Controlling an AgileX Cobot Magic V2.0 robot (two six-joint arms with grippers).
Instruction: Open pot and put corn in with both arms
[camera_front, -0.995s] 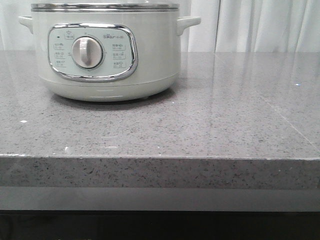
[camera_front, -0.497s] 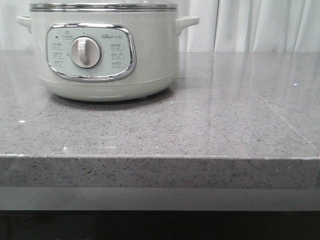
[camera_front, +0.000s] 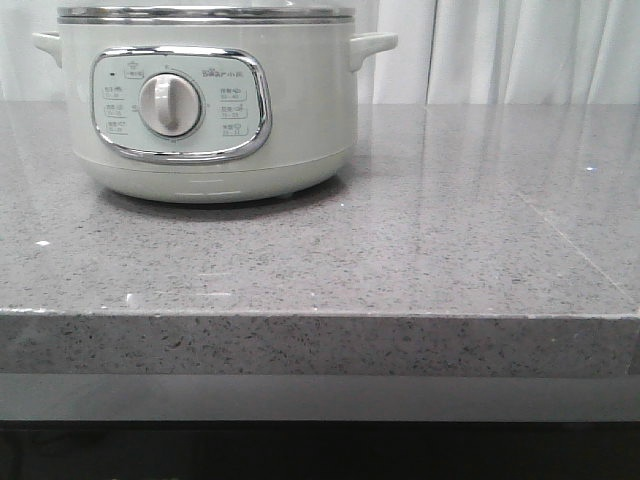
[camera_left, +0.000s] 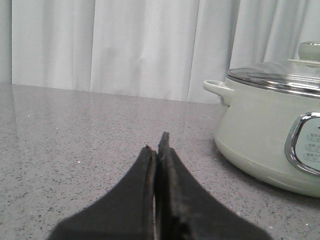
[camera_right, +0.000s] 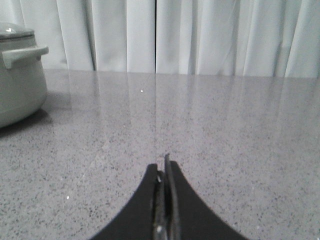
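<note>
Risk noted: corn not visible in any view, so locating it may stall the task; lid knob (camera_left: 311, 50) small and smooth, likely to slip from a poor pinch.

Pot (camera_front: 205, 105) upper left of front view, lid on. Left gripper (camera_left: 159, 145) and right gripper (camera_right: 164, 165) both pressed together, empty, low over countertop (camera_front: 450, 230), well short of pot.

The light is bright, even and soft. The grey stone counter (camera_front: 450, 220) shows pale glare streaks that mirror the white curtain (camera_front: 520, 50). The pot (camera_front: 205, 100) throws a soft dark shadow at its base. In both wrist views the near black fingers (camera_left: 150, 200) are blurred.
</note>
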